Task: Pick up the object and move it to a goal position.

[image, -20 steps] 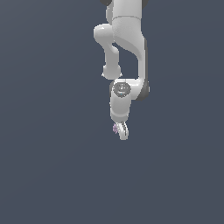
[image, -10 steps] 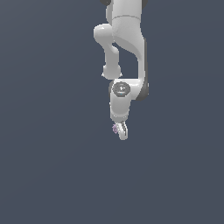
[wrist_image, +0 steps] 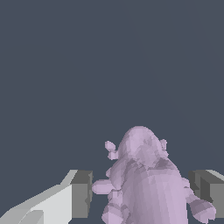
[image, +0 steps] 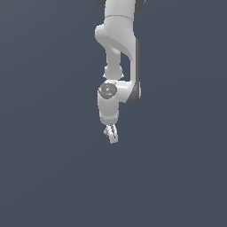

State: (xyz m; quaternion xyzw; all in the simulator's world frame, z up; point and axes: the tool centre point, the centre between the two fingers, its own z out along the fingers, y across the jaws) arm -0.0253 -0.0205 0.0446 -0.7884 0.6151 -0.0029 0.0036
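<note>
The arm has shifted since the earlier frame — gripper and load have swung to the left in the exterior view. Fingers (image: 112,135) are clenched on the lilac clump (wrist_image: 144,183), which sits between the two dark pads (wrist_image: 81,194) — a pad close on either side.

Open, uniform dark grey space is surrounding the gripper (image: 112,134) on every side in the exterior view. Only the lilac object (wrist_image: 146,183) is filling the gap between the grey fingertip pads (wrist_image: 81,194), blocking that channel.
</note>
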